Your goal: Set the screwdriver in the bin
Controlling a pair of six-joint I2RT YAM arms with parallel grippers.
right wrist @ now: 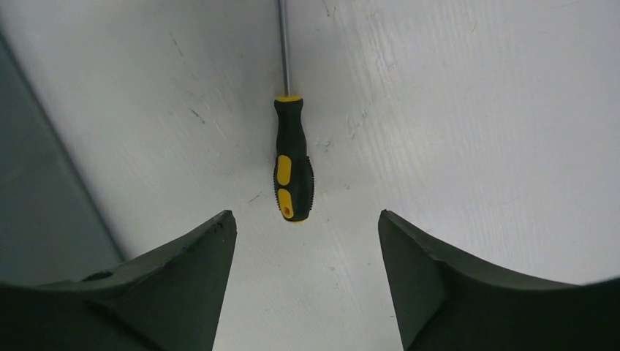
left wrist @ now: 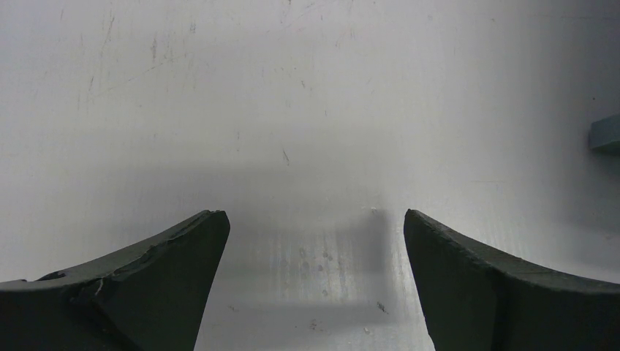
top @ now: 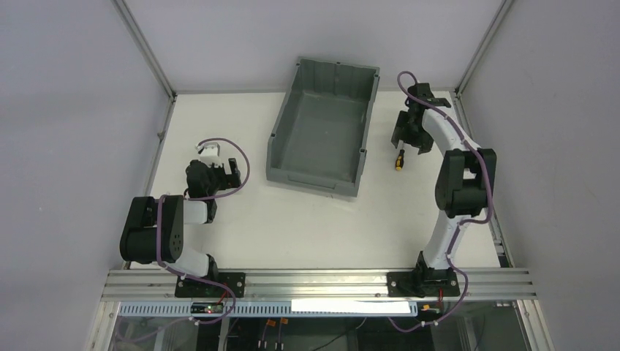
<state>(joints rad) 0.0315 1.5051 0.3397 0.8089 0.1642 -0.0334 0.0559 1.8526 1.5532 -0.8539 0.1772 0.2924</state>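
Obs., overhead view: the screwdriver [top: 399, 159] is lying flat on the tabletop [top: 292, 234], outside the bin [top: 276, 133], just beside the bin's right wall and towards its lowered front lip. It is not touching the bin as far as I am able to judge.

Right arm: it is reaching out along the right side of the tabletop, and the right claw [top: 409, 137] is hanging close over the screwdriver. Through the right wrist camera I am seeing both fingers [right wrist: 183, 285] spread wide with only bare tabletop between them; the claw is gripping nothing. The screwdriver is lying just beyond the fingertips, roughly centred on the gap, yellow-and-black handle end nearest the claw, shaft pointing straight away. A grey surface is running along the left edge of that view; I am reading it as the bin wall.

Left arm: it is sitting folded near its base, well apart from the bin. The left claw [left wrist: 314, 219] is also standing wide open and empty over scuffed tabletop. A small grey corner is showing at the right edge of that view; I cannot tell what it is.
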